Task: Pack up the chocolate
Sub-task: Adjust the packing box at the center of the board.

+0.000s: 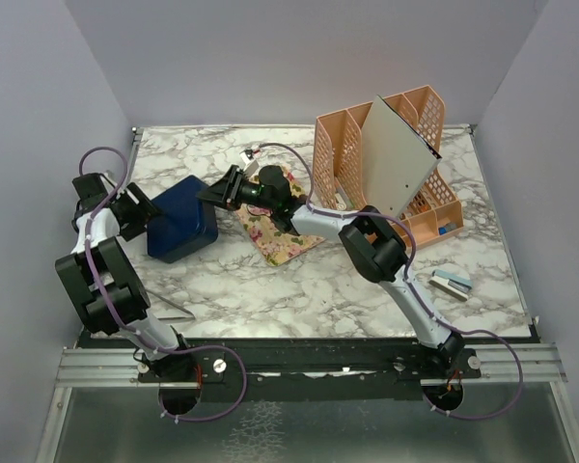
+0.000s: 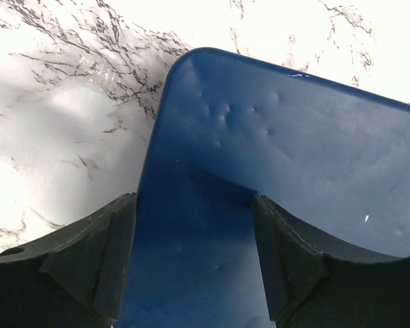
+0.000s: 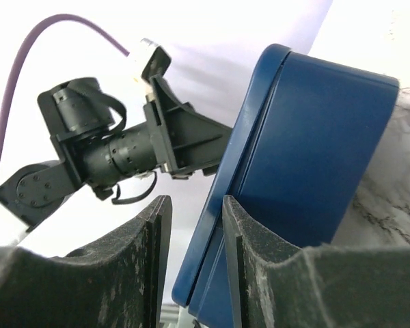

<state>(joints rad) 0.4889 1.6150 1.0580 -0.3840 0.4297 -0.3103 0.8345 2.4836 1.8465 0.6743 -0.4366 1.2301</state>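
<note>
Chocolate: you have none visible in any view. I judge it sits inside the shut blue box, or out of frame.
Left gripper: fingers set wide, with the box's corner filling the gap between them. One finger lies along the box's side edge. You cannot tell whether they press on it.
Right gripper: fingers narrowly apart, with the box's rim running down into the gap. You cannot confirm a pinch.
Key relation: the box lies directly ahead of both sets of fingers, flanked by them, one arm at each opposite side. Neither arm is nearer.
Long axis: none to speak of, since the box is near square.
Writing: no brand, label or lettering is readable.
Next move, judged: you must get the box open before any packing.
</note>
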